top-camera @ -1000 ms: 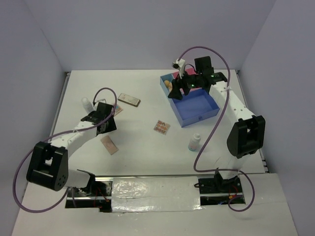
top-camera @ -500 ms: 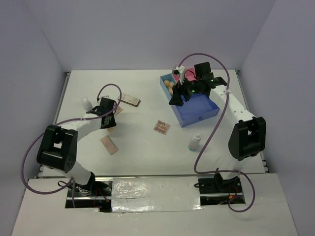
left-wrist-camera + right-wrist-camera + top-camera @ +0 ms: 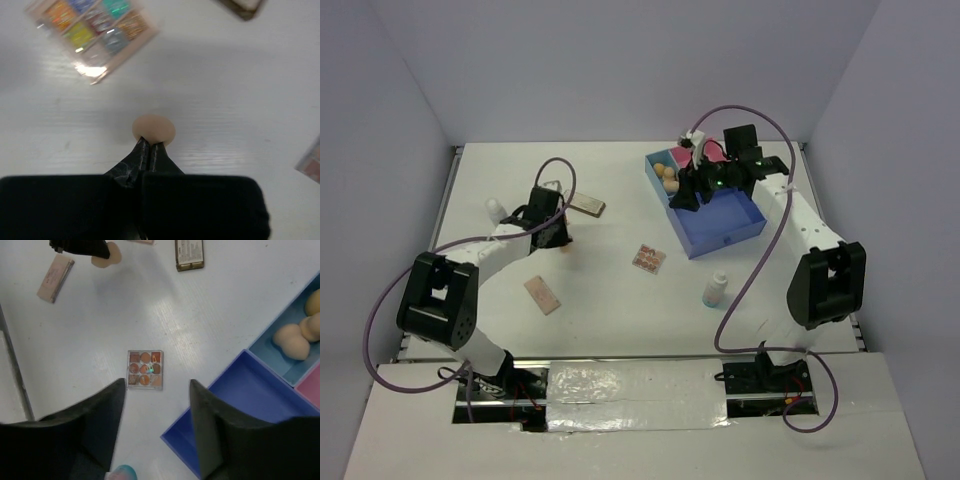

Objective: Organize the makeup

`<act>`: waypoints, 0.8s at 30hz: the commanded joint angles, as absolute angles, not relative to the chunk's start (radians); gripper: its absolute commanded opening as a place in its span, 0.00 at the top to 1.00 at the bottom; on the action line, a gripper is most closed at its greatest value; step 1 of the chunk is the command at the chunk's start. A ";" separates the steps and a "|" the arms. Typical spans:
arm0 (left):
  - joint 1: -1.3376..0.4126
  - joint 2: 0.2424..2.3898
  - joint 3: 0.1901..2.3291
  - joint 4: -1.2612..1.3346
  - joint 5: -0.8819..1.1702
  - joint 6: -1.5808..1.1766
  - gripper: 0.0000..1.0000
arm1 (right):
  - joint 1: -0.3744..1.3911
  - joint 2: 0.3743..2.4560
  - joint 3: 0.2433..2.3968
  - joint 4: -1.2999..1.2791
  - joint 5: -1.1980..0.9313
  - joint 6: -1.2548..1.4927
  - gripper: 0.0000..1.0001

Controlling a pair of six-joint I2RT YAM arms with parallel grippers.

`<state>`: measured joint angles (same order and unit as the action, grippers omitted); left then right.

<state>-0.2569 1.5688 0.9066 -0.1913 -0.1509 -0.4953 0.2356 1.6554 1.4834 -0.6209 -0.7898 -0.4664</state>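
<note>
My left gripper (image 3: 149, 142) is shut, pinching the near edge of a tan egg-shaped sponge (image 3: 153, 130) just above the table; from above this gripper (image 3: 558, 238) is at the left middle. A multicolour palette (image 3: 92, 30) lies just beyond it. My right gripper (image 3: 156, 390) hangs open and empty over the near-left edge of the blue-and-pink tray (image 3: 720, 240). Below it lies a square brown-orange palette (image 3: 145, 369). Two or three sponges (image 3: 667, 178) sit in the tray's back-left compartment. A brown-gold palette (image 3: 587, 204), a pinkish palette (image 3: 543, 295) and a small white bottle (image 3: 715, 290) lie on the table.
A second small white bottle (image 3: 496, 210) stands near the table's left edge, beside the left arm. The tray's big blue compartment (image 3: 240, 395) holds nothing. Grey walls close in the table at the back and sides.
The left gripper has closed on the sponge and swung back and to the right with it. The right gripper has narrowed somewhat and shifted right over the tray.
</note>
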 commanded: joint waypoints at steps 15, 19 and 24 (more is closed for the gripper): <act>-0.406 2.059 1.532 0.408 0.456 -0.856 1.00 | 0.146 1.493 1.370 -0.509 -0.879 -0.407 0.85; -0.434 2.198 1.702 0.501 0.437 -0.951 1.00 | 0.137 1.468 1.344 -0.485 -0.876 -0.388 0.85; -0.462 2.324 1.788 0.621 0.350 -1.028 1.00 | 0.123 1.454 1.325 -0.477 -0.885 -0.376 0.84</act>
